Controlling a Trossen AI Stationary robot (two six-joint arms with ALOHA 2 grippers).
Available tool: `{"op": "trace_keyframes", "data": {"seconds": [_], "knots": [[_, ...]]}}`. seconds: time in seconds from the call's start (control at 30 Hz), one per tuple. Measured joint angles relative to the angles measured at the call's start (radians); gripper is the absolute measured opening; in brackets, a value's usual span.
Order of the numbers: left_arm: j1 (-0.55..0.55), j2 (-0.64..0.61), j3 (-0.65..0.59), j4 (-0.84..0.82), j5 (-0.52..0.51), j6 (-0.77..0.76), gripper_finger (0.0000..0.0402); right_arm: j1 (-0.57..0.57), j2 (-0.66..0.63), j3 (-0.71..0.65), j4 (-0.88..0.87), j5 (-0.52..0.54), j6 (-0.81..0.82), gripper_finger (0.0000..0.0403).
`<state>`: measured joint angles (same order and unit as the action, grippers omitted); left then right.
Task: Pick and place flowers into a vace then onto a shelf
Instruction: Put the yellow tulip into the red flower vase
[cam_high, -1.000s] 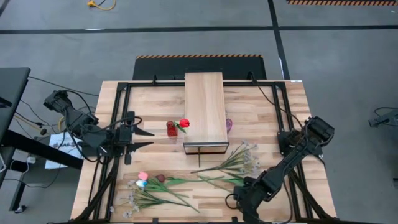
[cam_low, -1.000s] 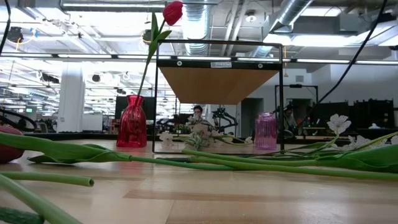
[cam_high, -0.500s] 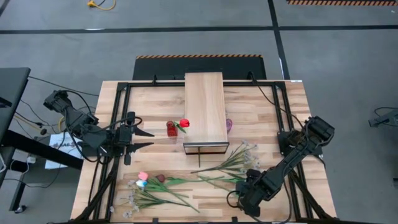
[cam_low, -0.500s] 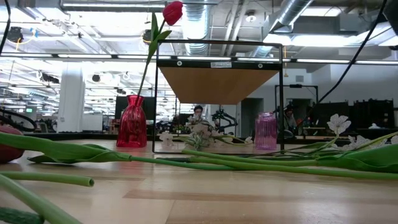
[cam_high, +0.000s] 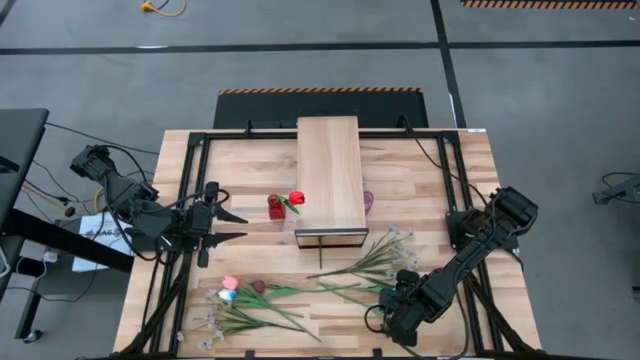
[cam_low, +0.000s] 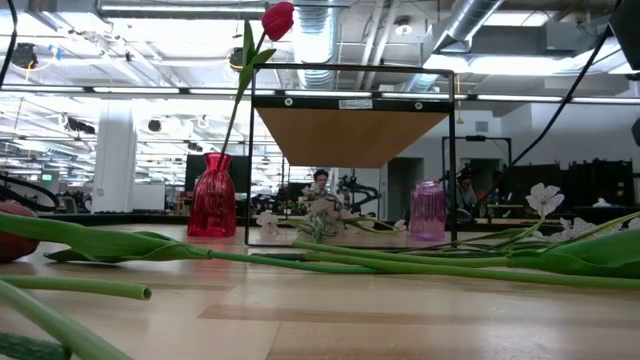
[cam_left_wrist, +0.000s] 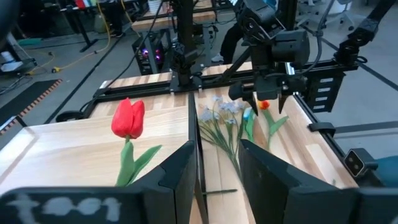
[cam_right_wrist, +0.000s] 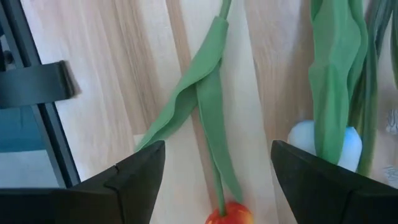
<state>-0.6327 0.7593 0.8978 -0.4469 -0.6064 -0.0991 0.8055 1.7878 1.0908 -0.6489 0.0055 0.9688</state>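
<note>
A red tulip (cam_high: 296, 199) stands with its stem in a red vase (cam_high: 276, 208) just left of the shelf (cam_high: 329, 170). A pink vase (cam_high: 368, 201) stands at the shelf's right side. Loose flowers (cam_high: 255, 300) lie flat on the table's near part, with more flowers (cam_high: 375, 262) to their right. My right gripper (cam_right_wrist: 216, 186) points down over these, open. Its fingers stand on either side of an orange-red tulip (cam_right_wrist: 227, 214) and its leafy stem (cam_right_wrist: 208, 118), apart from them. My left gripper (cam_left_wrist: 217, 168) hangs open left of the red vase, pointing at it and holding nothing.
Black frame rails (cam_high: 190, 200) run along the table's left and right sides, close to both arms. A white bloom (cam_right_wrist: 323, 146) and broad green leaves (cam_right_wrist: 333, 74) lie next to the right gripper's finger. The shelf's thin black legs (cam_low: 250, 160) stand by the red vase.
My right gripper has tipped a little over the loose flowers near the table's front edge, staying open. Part of that arm now shows at the low view's right edge. The flowers and vases have not moved.
</note>
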Motion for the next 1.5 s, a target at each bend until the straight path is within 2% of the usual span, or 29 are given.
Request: {"op": "trace_keyframes", "data": {"seconds": [0.43,0.57,0.93,1.07,1.37,1.5], "knots": [[0.000,0.000,0.000,0.000,0.000,-0.012,0.0113,0.013,0.000,0.000,0.022,-0.009,0.000,0.0285],[0.000,0.000,0.000,0.000,0.000,-0.013,0.0113,0.020,0.001,0.000,0.029,-0.044,0.000,0.0285],[0.000,0.000,0.000,0.001,-0.001,-0.018,0.0113,0.018,0.001,0.000,-0.001,-0.034,-0.008,0.0282],[0.000,0.000,0.000,0.001,-0.001,-0.020,0.0113,0.018,0.001,0.000,-0.001,-0.034,-0.008,0.0255],[0.000,0.000,0.000,0.001,-0.001,-0.021,0.0113,0.019,0.001,0.000,0.033,-0.025,-0.039,0.0153],[0.000,0.000,0.000,0.001,-0.001,-0.021,0.0113,0.019,0.001,0.000,0.046,-0.023,-0.050,0.0127]]}}
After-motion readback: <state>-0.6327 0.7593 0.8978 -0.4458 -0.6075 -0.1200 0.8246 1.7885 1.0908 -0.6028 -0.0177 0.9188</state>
